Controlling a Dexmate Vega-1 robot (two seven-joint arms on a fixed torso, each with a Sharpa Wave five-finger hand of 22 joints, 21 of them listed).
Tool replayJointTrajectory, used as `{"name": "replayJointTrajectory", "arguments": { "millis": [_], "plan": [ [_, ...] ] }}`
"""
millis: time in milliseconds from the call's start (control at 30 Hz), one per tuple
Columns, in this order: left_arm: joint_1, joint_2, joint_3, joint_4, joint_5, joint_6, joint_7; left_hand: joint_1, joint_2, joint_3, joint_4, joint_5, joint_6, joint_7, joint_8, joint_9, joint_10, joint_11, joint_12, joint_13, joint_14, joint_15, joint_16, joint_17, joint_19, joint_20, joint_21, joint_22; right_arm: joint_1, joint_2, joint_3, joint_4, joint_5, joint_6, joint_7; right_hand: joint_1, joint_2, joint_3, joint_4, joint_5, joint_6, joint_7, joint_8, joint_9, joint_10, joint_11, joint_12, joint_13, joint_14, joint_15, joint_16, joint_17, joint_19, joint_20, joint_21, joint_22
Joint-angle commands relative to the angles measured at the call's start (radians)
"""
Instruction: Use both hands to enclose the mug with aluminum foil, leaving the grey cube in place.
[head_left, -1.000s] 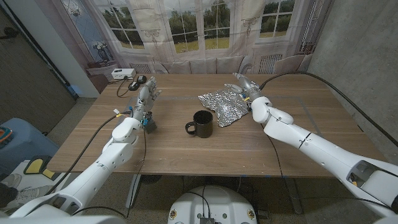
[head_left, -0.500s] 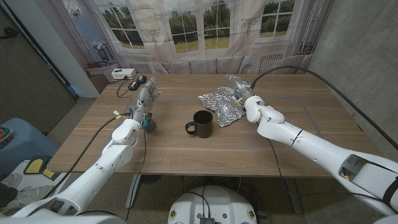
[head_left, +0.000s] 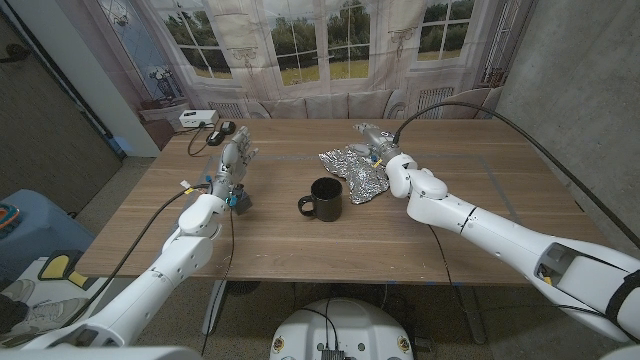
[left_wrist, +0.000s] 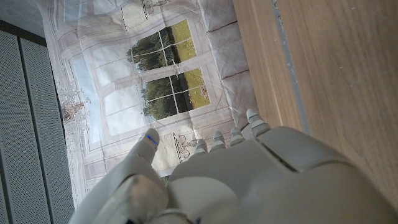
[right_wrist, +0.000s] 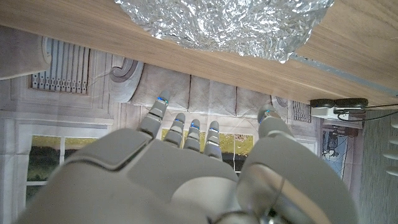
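Now right hand (head_left: 374, 139) hovers spread over foil (head_left: 357, 170), poised to grab; mug (head_left: 324, 199) beside; left hand (head_left: 231, 163) spread, idle near cube (head_left: 238, 197).

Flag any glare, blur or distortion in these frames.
Head view: wide-angle bend at the edges, even soft light, bright specular glints on the crumpled aluminum foil, black mug sharp. Right wrist view: foil crisp, the right hand close and soft. Left wrist view: the left hand blurred, wood grain sharp.
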Motion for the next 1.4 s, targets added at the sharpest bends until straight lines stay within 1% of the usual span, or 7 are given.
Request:
{"name": "replayJointTrajectory", "arguments": {
  "millis": [33,133,367,500,633,800,1400],
  "plan": [
    [0.011,0.007,-0.001,-0.016,0.005,0.010,0.008,-0.007,0.002,-0.003,0.000,0.006,-0.007,-0.006,0.003,0.002,0.001,0.006,0.009,-0.001,-0.016,0.007,0.004,0.002,0.002,0.008,0.001,0.002,0.024,0.030,-0.040,0.047,-0.059,-0.045,0.055,0.014,-0.008,0.000,-0.006,0.006,-0.020,-0.021,-0.011,0.002,-0.009,-0.008,-0.004,0.003,0.003,0.003,0.004,-0.002,0.015,0.016,-0.002,0.003],
    [0.007,0.005,0.001,-0.013,0.005,0.011,0.005,-0.008,0.002,-0.003,0.000,0.006,-0.006,-0.006,0.003,0.002,0.000,0.006,0.008,-0.001,-0.017,0.007,0.003,0.002,0.002,0.008,0.001,0.002,0.030,0.037,-0.051,0.056,-0.070,-0.064,0.070,0.020,-0.013,-0.002,-0.007,0.008,-0.039,-0.031,-0.017,0.002,-0.017,-0.012,-0.007,0.003,0.003,0.006,0.003,-0.004,0.018,0.020,-0.006,0.003],
    [-0.003,0.003,0.005,-0.004,0.004,0.016,-0.003,-0.009,0.002,-0.004,0.000,0.006,0.000,-0.005,0.004,0.002,0.002,0.006,0.008,-0.001,-0.017,0.005,0.002,0.002,0.002,0.008,0.000,0.002,0.053,0.063,-0.080,0.094,-0.088,-0.125,0.118,0.029,-0.023,-0.006,-0.007,0.010,-0.077,-0.030,-0.027,0.002,-0.035,-0.015,-0.012,0.003,0.007,0.012,0.003,-0.006,0.029,0.022,-0.010,0.003],
    [-0.010,0.002,0.007,0.003,0.004,0.017,-0.008,-0.009,0.002,-0.004,0.000,0.006,0.002,-0.004,0.004,0.002,0.003,0.006,0.008,-0.001,-0.018,0.006,0.002,0.003,0.002,0.008,0.000,0.002,0.069,0.076,-0.096,0.120,-0.087,-0.142,0.141,0.030,-0.030,-0.011,-0.004,0.011,-0.096,-0.040,-0.029,0.003,-0.048,-0.022,-0.015,0.003,0.007,0.013,0.003,-0.007,0.037,0.022,-0.013,0.003],
    [-0.021,0.001,0.009,0.016,0.002,0.019,-0.018,-0.010,0.002,-0.005,0.000,0.006,0.005,-0.003,0.004,0.002,0.001,0.009,0.007,-0.001,-0.018,0.006,0.001,0.003,0.001,0.008,0.000,0.002,0.084,0.092,-0.114,0.146,-0.089,-0.166,0.156,0.028,-0.035,-0.016,-0.001,0.012,-0.104,-0.063,-0.028,0.003,-0.056,-0.025,-0.016,0.003,0.006,0.014,0.002,-0.007,0.041,0.024,-0.016,0.003],
    [-0.033,0.000,0.011,0.029,0.000,0.021,-0.028,-0.010,0.002,-0.005,0.000,0.006,0.006,-0.003,0.004,0.002,0.000,0.009,0.007,-0.002,-0.018,0.006,0.001,0.003,0.001,0.008,-0.001,0.002,0.105,0.108,-0.137,0.176,-0.085,-0.185,0.182,0.018,-0.042,-0.026,0.006,0.011,-0.123,-0.057,-0.029,0.003,-0.079,-0.019,-0.020,0.003,0.000,0.019,0.000,-0.006,0.047,0.025,-0.020,0.003],
    [-0.054,-0.003,0.016,0.049,-0.004,0.027,-0.044,-0.011,0.004,-0.005,-0.001,0.006,0.008,-0.002,0.002,0.002,-0.001,0.007,0.005,-0.002,-0.019,0.007,0.000,0.003,0.001,0.008,-0.002,0.002,0.158,0.148,-0.198,0.257,-0.059,-0.196,0.219,0.002,-0.050,-0.042,0.017,0.012,-0.149,-0.064,-0.028,0.004,-0.104,-0.026,-0.021,0.004,-0.009,0.021,-0.002,-0.005,0.051,0.026,-0.032,0.003]
  ]
}}
